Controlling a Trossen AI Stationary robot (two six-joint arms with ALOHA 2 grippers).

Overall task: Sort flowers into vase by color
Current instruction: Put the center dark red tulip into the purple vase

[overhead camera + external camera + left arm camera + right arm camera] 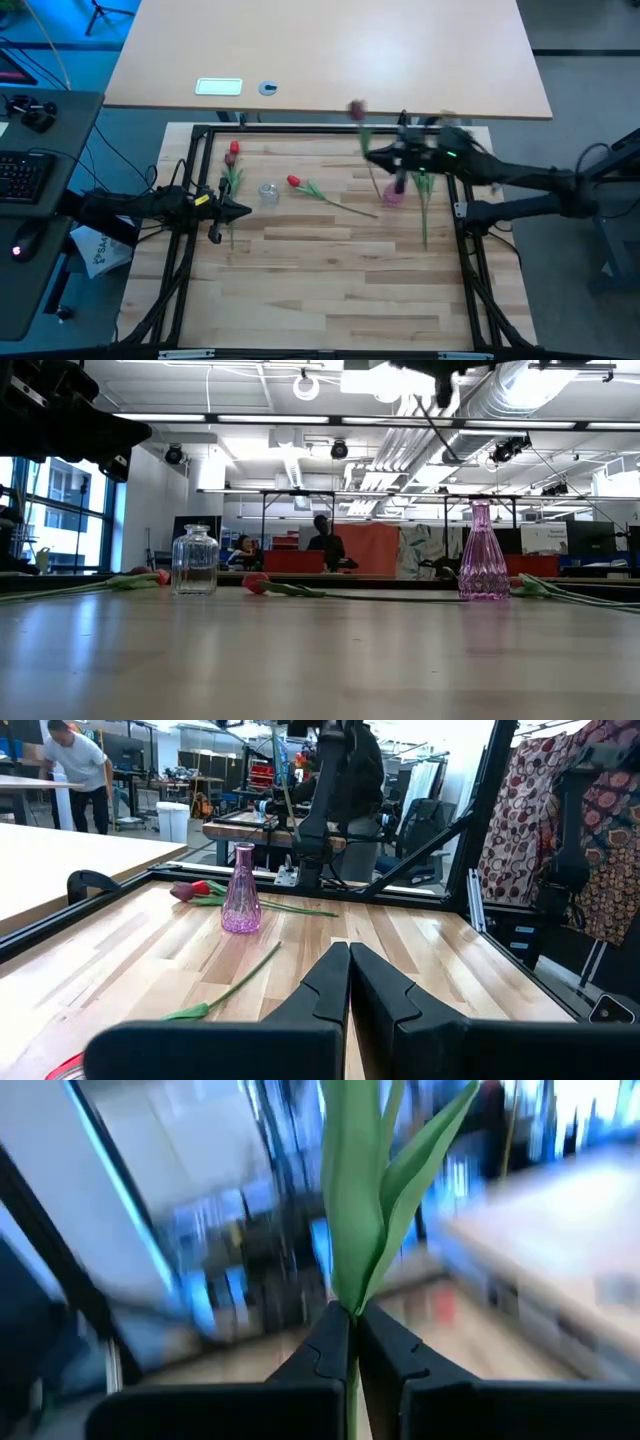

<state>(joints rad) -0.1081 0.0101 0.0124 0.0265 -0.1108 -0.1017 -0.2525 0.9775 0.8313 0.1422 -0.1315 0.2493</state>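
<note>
High view: right pincer (403, 160), upper right of frame, clamps a thin-stemmed maroon tulip (357, 108) above the fluted pink glass vase (393, 193); left pincer (243, 210) sits closed, empty.

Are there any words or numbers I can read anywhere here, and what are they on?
None can be read for sure.
White sheet on the floor left of the table: dark print, too small to read.
Pale rectangular tag on the big light table: marks too blurred to read.
Round blue-rimmed disc beside it: no readable text.
Both vases, pink and clear: no labels seen.
</note>
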